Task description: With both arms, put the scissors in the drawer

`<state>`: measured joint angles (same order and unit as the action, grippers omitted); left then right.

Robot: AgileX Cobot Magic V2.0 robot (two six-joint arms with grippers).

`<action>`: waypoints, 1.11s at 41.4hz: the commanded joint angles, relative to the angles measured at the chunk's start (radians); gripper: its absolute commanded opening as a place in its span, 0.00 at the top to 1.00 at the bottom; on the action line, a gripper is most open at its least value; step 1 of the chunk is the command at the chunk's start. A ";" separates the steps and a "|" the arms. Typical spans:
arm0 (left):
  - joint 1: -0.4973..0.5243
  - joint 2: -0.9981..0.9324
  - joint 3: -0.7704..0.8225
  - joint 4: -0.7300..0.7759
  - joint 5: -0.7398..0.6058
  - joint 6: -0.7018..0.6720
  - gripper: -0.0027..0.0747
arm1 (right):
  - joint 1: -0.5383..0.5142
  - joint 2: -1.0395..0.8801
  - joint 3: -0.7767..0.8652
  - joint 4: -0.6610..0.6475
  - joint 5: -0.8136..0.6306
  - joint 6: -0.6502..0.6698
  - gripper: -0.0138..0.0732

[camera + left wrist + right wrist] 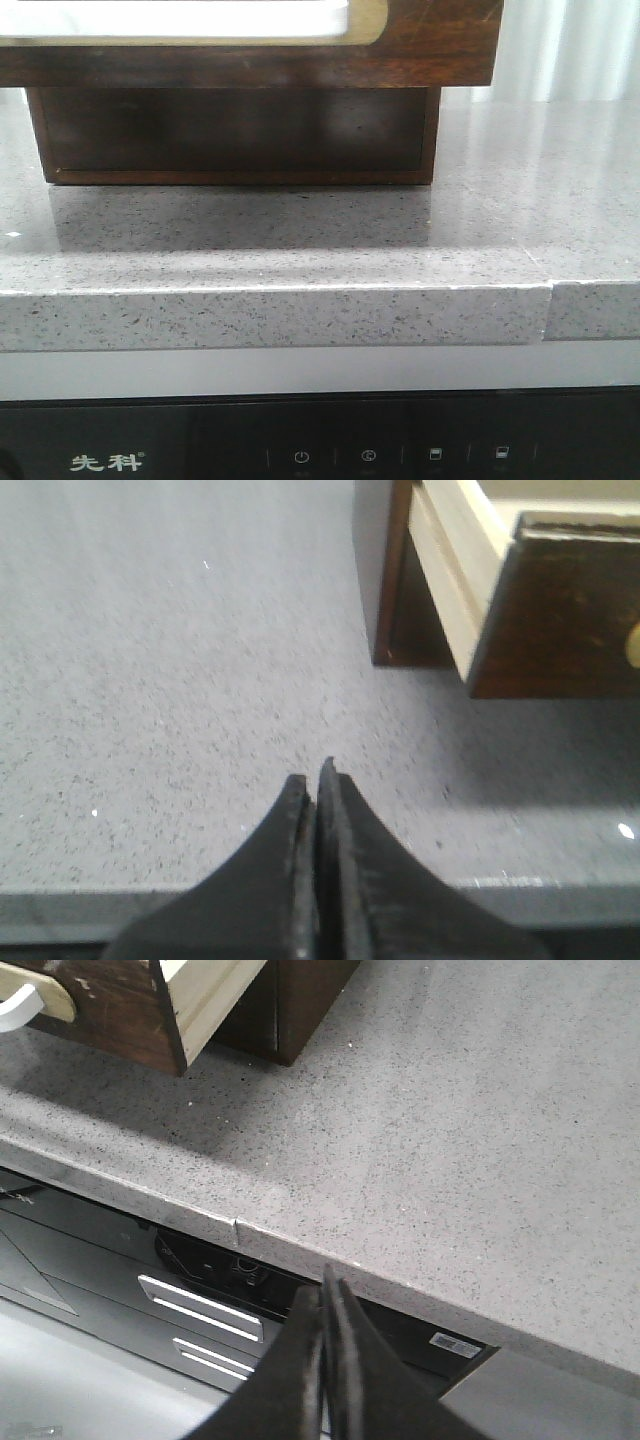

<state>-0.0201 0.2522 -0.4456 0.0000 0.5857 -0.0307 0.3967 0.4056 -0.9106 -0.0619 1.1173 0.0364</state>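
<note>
The dark brown drawer (430, 45) stands pulled out of its cabinet at the back of the grey counter, its white panel in a tan frame at the top of the front view. It also shows in the left wrist view (560, 610) and the right wrist view (120, 1010), with pale wooden sides. The scissors are out of view. My left gripper (315, 780) is shut and empty, low over the counter near its front edge, apart from the drawer. My right gripper (325, 1295) is shut and empty, hanging over the counter's front edge.
The cabinet body (240, 135) stands under the open drawer. The speckled grey counter (400, 260) has a seam near its right front edge. A black appliance panel (320, 440) sits below the counter front.
</note>
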 commanded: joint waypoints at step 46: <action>0.066 -0.273 0.474 -0.058 -0.615 -0.004 0.99 | -0.006 0.010 -0.019 -0.012 -0.071 -0.008 0.92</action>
<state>0.0468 -0.0017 0.0036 -0.0549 0.0550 -0.0307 0.3967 0.4056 -0.9106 -0.0619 1.1173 0.0347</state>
